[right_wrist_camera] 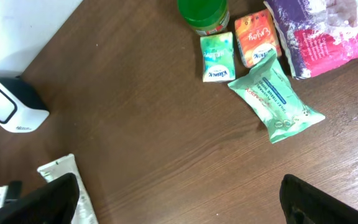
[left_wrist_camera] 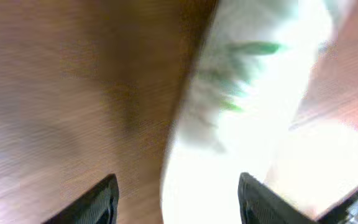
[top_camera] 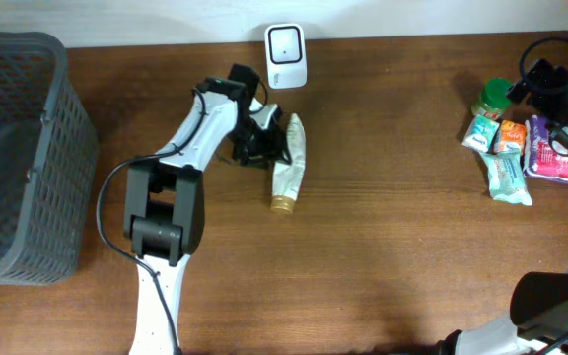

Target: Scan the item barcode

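Left gripper (left_wrist_camera: 176, 202) fingers (left_wrist_camera: 98, 202) apart, clasping nothing; hovers just left of tube (top_camera: 287, 163) in front of scanner, long axis back-to-front, cap (top_camera: 282, 204) forward. Right gripper (right_wrist_camera: 188, 202) agape, well apart.

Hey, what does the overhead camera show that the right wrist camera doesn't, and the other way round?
Overhead only: the grey basket at far left and the left gripper at the tube. Right wrist only: the spread fingertips of the right gripper up close. Both: the white scanner, the tube, and the packet pile.
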Action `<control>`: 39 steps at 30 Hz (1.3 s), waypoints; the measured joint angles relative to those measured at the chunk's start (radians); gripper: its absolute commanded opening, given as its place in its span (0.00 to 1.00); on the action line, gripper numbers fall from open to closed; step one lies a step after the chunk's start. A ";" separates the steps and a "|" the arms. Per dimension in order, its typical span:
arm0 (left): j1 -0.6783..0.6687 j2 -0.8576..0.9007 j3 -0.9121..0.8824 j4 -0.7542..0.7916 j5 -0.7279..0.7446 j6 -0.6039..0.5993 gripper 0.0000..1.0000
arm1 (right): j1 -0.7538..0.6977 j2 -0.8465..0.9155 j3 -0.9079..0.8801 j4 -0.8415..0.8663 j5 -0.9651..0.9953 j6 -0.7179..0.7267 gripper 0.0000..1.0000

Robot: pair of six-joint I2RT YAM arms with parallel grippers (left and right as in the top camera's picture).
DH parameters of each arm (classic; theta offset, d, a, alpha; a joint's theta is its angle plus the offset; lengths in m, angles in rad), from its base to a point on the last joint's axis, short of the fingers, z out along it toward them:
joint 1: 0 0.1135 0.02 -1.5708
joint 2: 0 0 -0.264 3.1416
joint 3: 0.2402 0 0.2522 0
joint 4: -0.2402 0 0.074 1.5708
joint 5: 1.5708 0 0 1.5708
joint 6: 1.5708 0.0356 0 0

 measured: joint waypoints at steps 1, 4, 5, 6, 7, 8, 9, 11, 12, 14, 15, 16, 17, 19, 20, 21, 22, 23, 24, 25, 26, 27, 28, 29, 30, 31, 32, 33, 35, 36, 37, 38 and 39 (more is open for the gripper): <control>0.010 0.002 0.101 -0.083 -0.099 0.000 0.63 | 0.000 0.000 0.000 0.000 0.000 0.000 0.99; 0.015 -0.012 0.355 -0.213 -0.269 0.000 0.95 | 0.000 0.000 0.000 0.000 0.000 0.000 0.98; 0.007 -0.019 0.384 -0.230 -0.290 0.001 1.00 | 0.000 0.000 0.000 0.000 0.000 -0.001 0.99; -0.006 -0.020 0.386 -0.246 -0.304 0.002 1.00 | 0.000 0.000 0.000 0.000 0.000 0.000 0.99; -0.023 -0.020 0.385 -0.264 -0.311 0.008 0.98 | 0.000 0.000 0.000 0.000 0.000 0.000 0.99; -0.042 -0.020 0.385 -0.266 -0.315 0.013 0.97 | 0.000 0.000 0.000 0.000 0.000 -0.001 0.99; -0.076 -0.020 0.378 -0.266 -0.319 0.020 0.98 | 0.000 0.000 0.000 0.000 0.000 0.000 0.99; -0.125 -0.020 0.320 -0.248 -0.341 0.024 1.00 | 0.000 0.000 0.000 0.000 0.000 0.000 0.99; -0.137 -0.020 0.277 -0.226 -0.367 0.024 1.00 | 0.000 0.000 0.000 0.000 0.000 0.000 0.99; -0.146 -0.022 0.145 -0.124 -0.442 0.027 0.95 | 0.000 0.000 0.000 0.000 0.000 -0.001 0.99; -0.142 -0.022 0.103 -0.085 -0.456 0.027 0.93 | 0.000 0.000 0.000 0.000 0.000 0.000 0.99; -0.132 -0.022 0.080 -0.068 -0.464 0.030 0.94 | 0.000 0.000 0.000 0.000 0.000 -0.001 0.99; -0.113 -0.022 0.069 -0.072 -0.464 0.031 0.97 | 0.000 0.000 0.000 0.000 0.000 0.000 0.99; -0.089 -0.022 0.089 -0.105 -0.460 0.031 0.99 | 0.000 0.000 0.000 0.001 0.000 0.000 0.99; -0.081 -0.022 0.136 -0.134 -0.460 0.031 0.99 | 0.000 0.000 0.000 0.000 0.000 0.000 0.99; -0.080 -0.022 0.208 -0.193 -0.460 0.031 0.99 | 0.000 0.000 0.000 -0.001 0.000 0.000 0.99; -0.080 -0.039 0.360 -0.244 -0.460 0.031 1.00 | 0.000 0.000 0.000 0.000 0.000 -0.001 0.99; -0.081 -0.063 0.434 -0.283 -0.458 0.031 1.00 | 0.000 0.000 0.000 0.000 0.000 -0.001 0.99; -0.080 -0.080 0.501 -0.332 -0.457 0.031 0.99 | 0.000 0.000 0.000 0.001 0.000 -0.001 0.99; -0.075 -0.109 0.581 -0.369 -0.456 0.031 0.99 | 0.000 0.000 0.000 0.000 0.000 0.000 0.99; -0.061 -0.140 0.633 -0.396 -0.454 0.031 1.00 | 0.000 0.000 0.000 0.000 0.000 0.000 0.99; -0.040 -0.173 0.669 -0.411 -0.452 0.031 0.99 | 0.000 0.000 0.000 0.000 0.000 0.000 0.99; -0.012 -0.209 0.692 -0.419 -0.453 0.031 0.99 | 0.000 0.000 0.000 0.000 0.000 0.000 0.99; 0.034 -0.258 0.707 -0.435 -0.466 0.031 0.99 | 0.000 0.000 0.000 0.000 0.000 0.000 0.99; 0.084 -0.294 0.710 -0.463 -0.477 0.031 0.99 | 0.000 0.000 0.000 0.000 0.000 0.000 0.99; 0.133 -0.319 0.711 -0.480 -0.483 0.030 0.99 | 0.000 0.000 0.000 0.000 0.000 0.000 0.99; 0.212 -0.335 0.715 -0.497 -0.490 0.029 0.99 | 0.000 0.000 0.000 0.000 0.000 0.000 0.99; 0.288 -0.338 0.716 -0.522 -0.496 0.027 0.99 | 0.000 0.000 0.000 0.000 0.000 0.000 0.99; 0.398 -0.338 0.716 -0.531 -0.504 0.027 0.99 | 0.000 0.000 0.000 0.000 0.000 0.000 0.99; 0.424 -0.338 0.716 -0.531 -0.504 0.027 0.99 | 0.000 0.000 0.000 0.000 0.000 0.000 0.99; 0.453 -0.338 0.716 -0.531 -0.501 0.027 0.99 | 0.000 0.000 0.000 0.000 -0.003 0.000 0.99; 0.462 -0.338 0.716 -0.531 -0.501 0.027 0.99 | 0.000 0.000 0.000 0.000 -0.003 0.000 0.99; 0.466 -0.338 0.716 -0.531 -0.501 0.027 0.99 | 0.000 0.000 0.000 0.001 -0.007 0.000 0.99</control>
